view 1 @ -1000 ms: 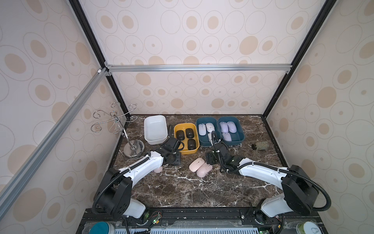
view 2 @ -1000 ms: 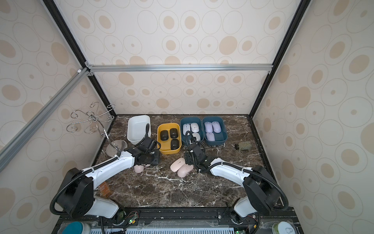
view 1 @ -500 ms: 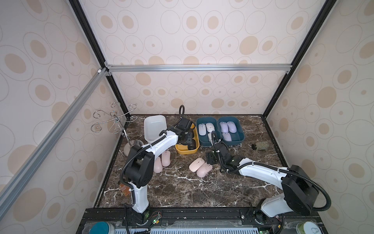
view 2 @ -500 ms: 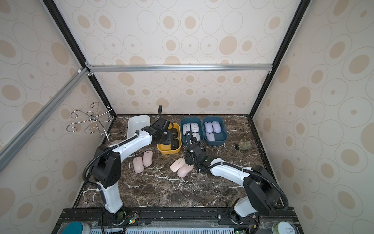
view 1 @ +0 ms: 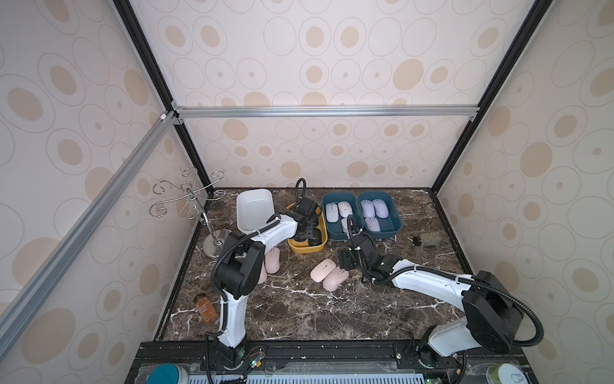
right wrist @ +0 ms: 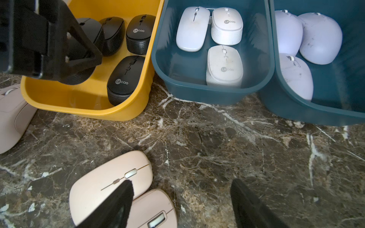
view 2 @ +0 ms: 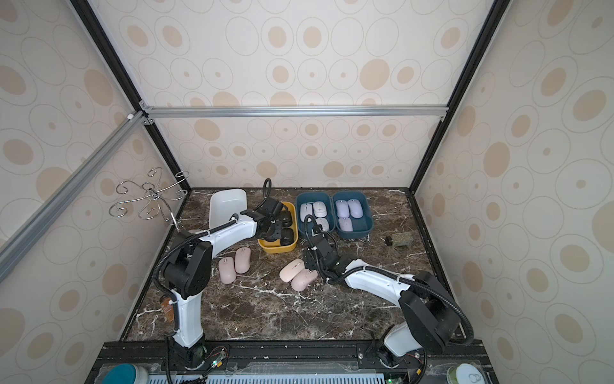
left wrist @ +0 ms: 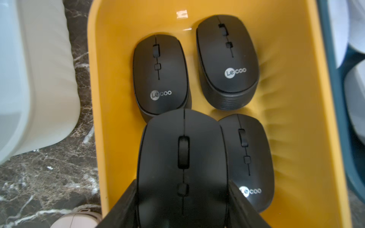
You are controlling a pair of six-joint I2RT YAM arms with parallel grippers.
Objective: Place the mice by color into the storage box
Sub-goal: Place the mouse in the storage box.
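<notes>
Hovering the left gripper (left wrist: 182,189) over the yellow bin (left wrist: 296,98) right now, jaws clamped on the sides of a fourth black mouse (left wrist: 182,142). Three other black mice (left wrist: 161,75) already sit inside. The only free slot looks to be straight under the one I'm carrying, in the near corner. Its long axis runs along the bin's length, same as the rest, so I reckon a straight drop does it, no twist needed. Right gripper (right wrist: 181,182) hangs spread and empty just beside two pink mice (right wrist: 110,181) on the table (right wrist: 217,148), so that arm's nearer those.
</notes>
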